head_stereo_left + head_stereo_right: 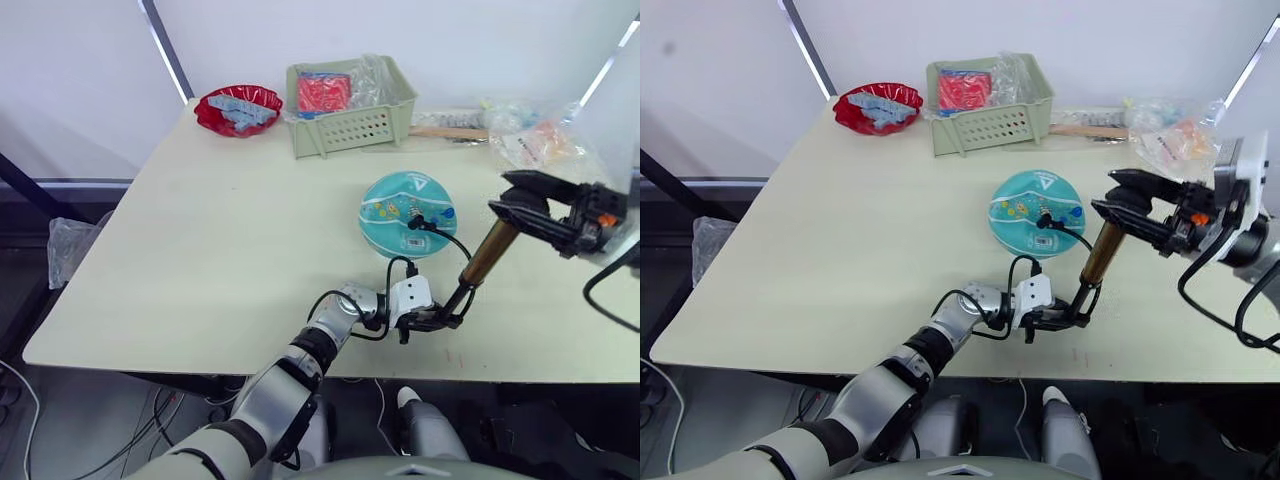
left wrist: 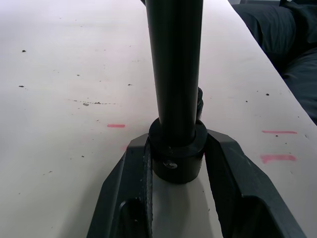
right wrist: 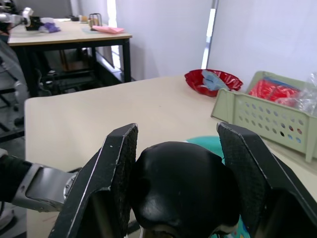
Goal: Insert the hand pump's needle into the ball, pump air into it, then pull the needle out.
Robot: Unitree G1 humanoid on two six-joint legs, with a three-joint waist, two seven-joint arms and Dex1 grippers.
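The teal ball [image 1: 405, 208] lies on the table right of centre. The hand pump [image 1: 487, 255] stands tilted in front of it, bronze barrel upward. My left gripper [image 1: 446, 320] is shut on the pump's black bottom cap [image 2: 177, 161], a finger [image 2: 132, 191] on each side, just above the tabletop. My right gripper [image 1: 503, 194] is shut on the black handle [image 3: 181, 191] at the top. The thin black hose [image 1: 448, 240] loops from the pump's base to a small black fitting [image 1: 416, 224] pressed against the ball beside its white label. The needle's pin is hidden there.
At the back of the table [image 1: 200, 260] stand a pale green basket [image 1: 350, 112] with red packets and a red bowl [image 1: 238, 108]. Clear plastic bags [image 1: 535, 140] and a wooden piece [image 1: 448, 132] lie at the back right. The table's front edge runs just below my left gripper.
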